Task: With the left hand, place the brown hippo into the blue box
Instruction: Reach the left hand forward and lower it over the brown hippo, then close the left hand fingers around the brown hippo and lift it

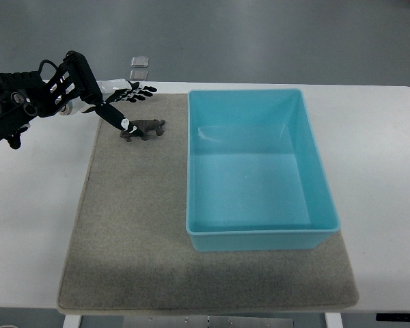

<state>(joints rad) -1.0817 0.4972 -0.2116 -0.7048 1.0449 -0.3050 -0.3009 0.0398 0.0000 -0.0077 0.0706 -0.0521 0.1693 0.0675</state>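
A small brown hippo [143, 128] stands on the grey mat [137, 225], just left of the blue box [260, 232]. The box is open-topped and holds nothing. My left hand [119, 106] reaches in from the upper left, its fingers spread. One black finger with a white tip [124, 124] points down to the hippo's left end, touching or nearly touching it. The other fingers extend to the right, beyond the hippo. The hand holds nothing.
The mat lies on a white table [34, 205] and the box sits on its right half. Two small clear squares [139, 67] lie on the floor beyond the table's far edge, behind my left hand.
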